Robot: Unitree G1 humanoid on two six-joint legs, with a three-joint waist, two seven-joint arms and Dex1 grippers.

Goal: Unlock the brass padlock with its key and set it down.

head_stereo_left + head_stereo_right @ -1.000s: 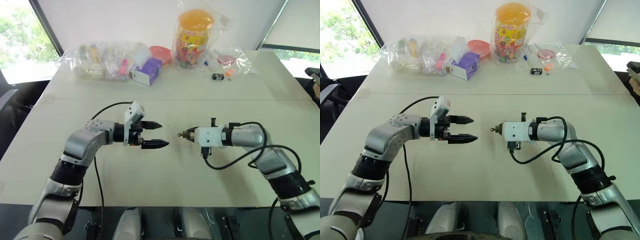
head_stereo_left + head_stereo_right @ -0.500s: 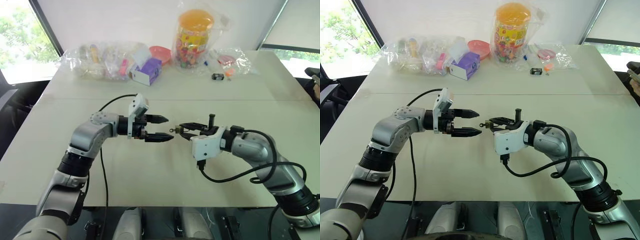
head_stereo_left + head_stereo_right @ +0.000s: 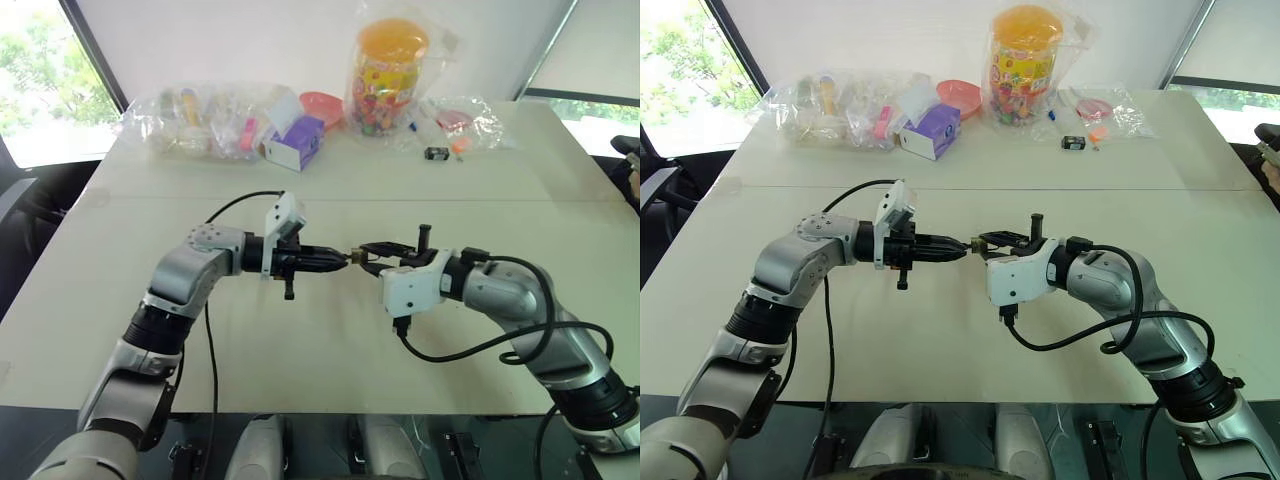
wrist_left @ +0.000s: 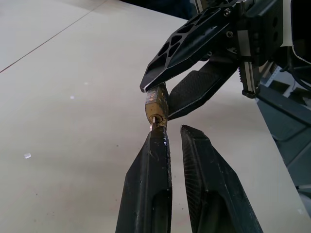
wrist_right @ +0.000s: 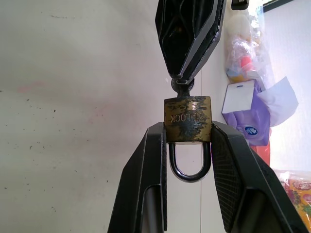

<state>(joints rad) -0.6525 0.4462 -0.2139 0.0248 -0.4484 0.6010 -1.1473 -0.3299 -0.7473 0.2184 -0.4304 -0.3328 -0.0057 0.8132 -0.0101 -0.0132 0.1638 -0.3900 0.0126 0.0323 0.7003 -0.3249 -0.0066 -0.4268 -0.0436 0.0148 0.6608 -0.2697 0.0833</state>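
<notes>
I see the padlock point(image 5: 188, 119) pinched in my right end effector point(image 5: 188, 130), held above the counter point(image 3: 330, 330). My left end effector point(image 4: 169, 133), fingers nearly pressed together, meets the padlock's keyhole end, tips at the key sticking out of it.

Both eye views look forward and down from head height over the table point(image 3: 320, 340), sharing the arms' meeting point. The left wrist view looks close along the left gripper point(image 4: 171, 133) toward the brass padlock point(image 4: 156, 108) just past its fingertips. The right wrist view looks closely along the right gripper point(image 5: 188, 128), padlock between its fingers.
</notes>
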